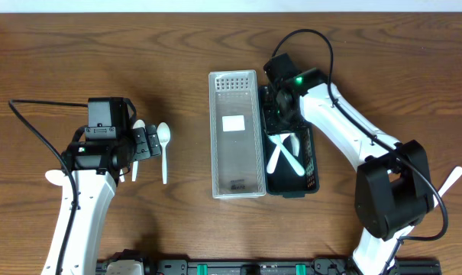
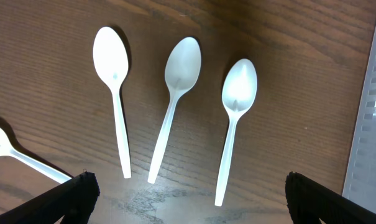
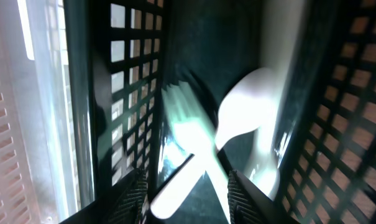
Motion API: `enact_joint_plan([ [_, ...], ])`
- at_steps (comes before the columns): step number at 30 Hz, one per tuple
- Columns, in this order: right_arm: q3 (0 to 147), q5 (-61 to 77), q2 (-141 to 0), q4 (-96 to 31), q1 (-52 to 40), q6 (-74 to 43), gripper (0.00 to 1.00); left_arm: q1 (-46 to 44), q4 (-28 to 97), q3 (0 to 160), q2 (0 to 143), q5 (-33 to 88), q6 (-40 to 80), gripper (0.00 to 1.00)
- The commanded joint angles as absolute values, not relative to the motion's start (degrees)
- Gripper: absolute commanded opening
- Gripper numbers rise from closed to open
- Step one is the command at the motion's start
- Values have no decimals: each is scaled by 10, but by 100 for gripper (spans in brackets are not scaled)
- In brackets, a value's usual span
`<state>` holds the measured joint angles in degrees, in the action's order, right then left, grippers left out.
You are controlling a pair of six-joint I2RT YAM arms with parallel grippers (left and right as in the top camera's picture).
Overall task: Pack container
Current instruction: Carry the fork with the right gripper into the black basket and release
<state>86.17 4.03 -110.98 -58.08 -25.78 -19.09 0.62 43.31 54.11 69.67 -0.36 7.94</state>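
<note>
A black slotted container (image 1: 313,164) lies right of centre with a white fork and spoon (image 1: 285,153) crossed inside it. My right gripper (image 1: 276,113) is open at the container's far end. In the right wrist view its fingers (image 3: 186,196) straddle the fork (image 3: 188,134) and spoon (image 3: 247,106) without closing on them. My left gripper (image 1: 143,142) is open above three white spoons on the table. In the left wrist view the spoons (image 2: 113,81) (image 2: 175,93) (image 2: 234,118) lie side by side ahead of the wide-open fingers (image 2: 188,199).
A clear perforated tray (image 1: 236,134) lies just left of the black container, and its edge shows in the left wrist view (image 2: 371,124). Another white spoon (image 1: 55,177) lies left of the left arm. One more utensil (image 1: 450,182) lies at the far right.
</note>
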Motion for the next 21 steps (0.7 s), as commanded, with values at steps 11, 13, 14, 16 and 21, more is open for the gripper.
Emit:
enact_joint_plan([
  [11,936,-75,-896,-698,-24,-309,46,4,435,554,696,-6,87,98],
  [13,936,-75,-875,-717,40,-308,49,4,435,554,696,-6,87,98],
  [14,936,-75,-870,-728,70,-308,52,4,435,554,696,-6,87,98],
  [16,935,-75,-870,-747,137,-288,56,4,435,554,696,-6,87,98],
  [21,887,-74,-884,-737,263,-237,58,4,435,554,696,-6,87,98],
])
